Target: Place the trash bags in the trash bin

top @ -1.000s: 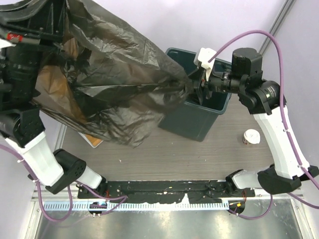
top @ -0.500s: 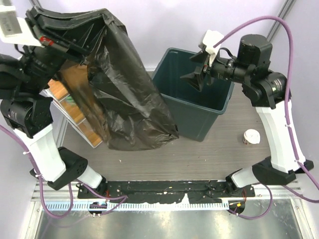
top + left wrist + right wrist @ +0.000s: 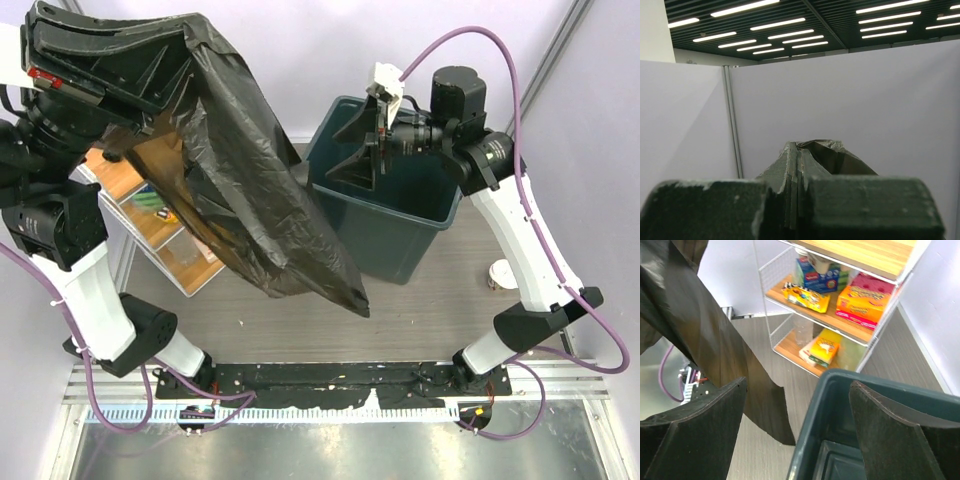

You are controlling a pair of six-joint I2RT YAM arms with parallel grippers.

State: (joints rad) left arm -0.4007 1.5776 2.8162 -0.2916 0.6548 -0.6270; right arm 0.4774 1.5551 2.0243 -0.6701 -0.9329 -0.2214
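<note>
Two robot arms stand at the near edge of the table (image 3: 430, 310). The left gripper (image 3: 797, 200) is high up on the left side, and it is clenched tight on the trash bag (image 3: 260, 190). In the left wrist view a thin fold of the black plastic is pinched flat between its two fingers (image 3: 705, 210) and sticks out past them. The bag is big, black, shiny and full of wrinkles. It hangs down from the gripper like a long curtain, and its bottom corner is low over the table, near the front left corner of the trash bin (image 3: 400, 240). The bag is not in the bin. It is to the left of it, and I cannot tell if the plastic touches the bin's side. The bin is dark grey-green and square, it stands upright toward the back of the table, and its top is open. The right gripper (image 3: 352, 148) is up above the left part of the bin's top. Its two fingers are spread far apart and there is nothing between them. In the right wrist view one finger is over the inside of the bin and the other is out past the rim. Behind the hanging bag is a white wire shelf rack (image 3: 840, 315) with wooden shelves and bright snack packets (image 3: 865, 300) on them. A small paper cup (image 3: 505, 275) with a white lid sits on the table to the right of the bin.
</note>
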